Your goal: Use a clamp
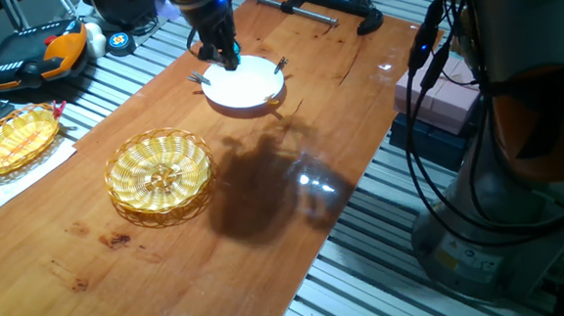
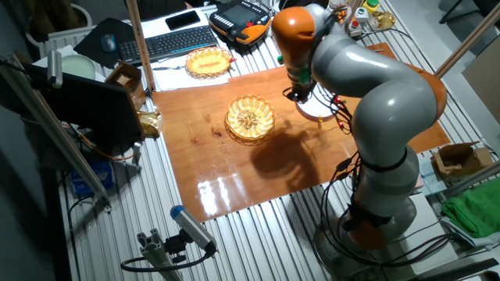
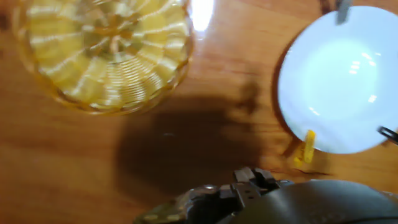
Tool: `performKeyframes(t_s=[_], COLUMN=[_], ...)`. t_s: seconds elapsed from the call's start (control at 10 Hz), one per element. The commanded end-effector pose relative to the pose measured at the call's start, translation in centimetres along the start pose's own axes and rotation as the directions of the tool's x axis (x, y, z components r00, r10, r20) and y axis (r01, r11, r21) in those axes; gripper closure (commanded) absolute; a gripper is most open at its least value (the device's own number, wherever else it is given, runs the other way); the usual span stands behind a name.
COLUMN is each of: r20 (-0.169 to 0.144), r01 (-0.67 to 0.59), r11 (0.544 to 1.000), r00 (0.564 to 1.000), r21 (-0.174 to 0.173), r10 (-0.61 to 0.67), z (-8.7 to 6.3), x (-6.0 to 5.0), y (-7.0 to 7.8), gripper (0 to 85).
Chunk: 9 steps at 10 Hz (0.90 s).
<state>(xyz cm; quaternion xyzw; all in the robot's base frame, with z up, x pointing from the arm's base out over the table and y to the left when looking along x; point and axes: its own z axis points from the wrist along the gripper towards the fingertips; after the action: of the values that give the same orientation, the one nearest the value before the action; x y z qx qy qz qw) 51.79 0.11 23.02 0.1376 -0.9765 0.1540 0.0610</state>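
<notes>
Hand view: clamp (image 3: pixel 308 149) leans on plate (image 3: pixel 336 74) rim, just beyond tool (image 3: pixel 249 186).

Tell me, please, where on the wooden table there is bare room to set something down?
The near end of the wooden table, from the round wicker basket to the front edge, is bare. So is the strip right of the white plate. It is crowded at the plate: gripper, small clamps, the yellow clamp on its rim, the bar clamp behind.
</notes>
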Motion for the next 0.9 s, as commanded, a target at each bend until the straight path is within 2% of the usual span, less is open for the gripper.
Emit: performKeyframes(t_s=[0.0,0.1,0.2,0.3,0.4,0.6,0.8], r20=[0.017,0.024,0.036,0.041,0.032,0.036,0.04], r01=[-0.003,-0.005,0.002,0.007,0.002,-0.016,-0.018], r11=[0.999,0.998,0.997,0.998,0.998,0.997,0.994], r00=[1.0,1.0,0.999,0.999,0.999,0.999,0.999], r21=[0.032,0.063,0.076,0.07,0.068,0.075,0.105], r10=[0.003,0.004,-0.005,-0.01,-0.004,0.014,0.014], z=[0.9,1.9,3.2,4.3,5.4,7.1,8.1], x=[-0.5,-0.9,-0.9,-0.8,-0.3,1.1,1.8], y=[0.1,0.1,-0.3,-0.8,-1.5,-2.5,-3.0], gripper=[84.3,84.3,84.3,84.3,84.3,84.3,84.3])
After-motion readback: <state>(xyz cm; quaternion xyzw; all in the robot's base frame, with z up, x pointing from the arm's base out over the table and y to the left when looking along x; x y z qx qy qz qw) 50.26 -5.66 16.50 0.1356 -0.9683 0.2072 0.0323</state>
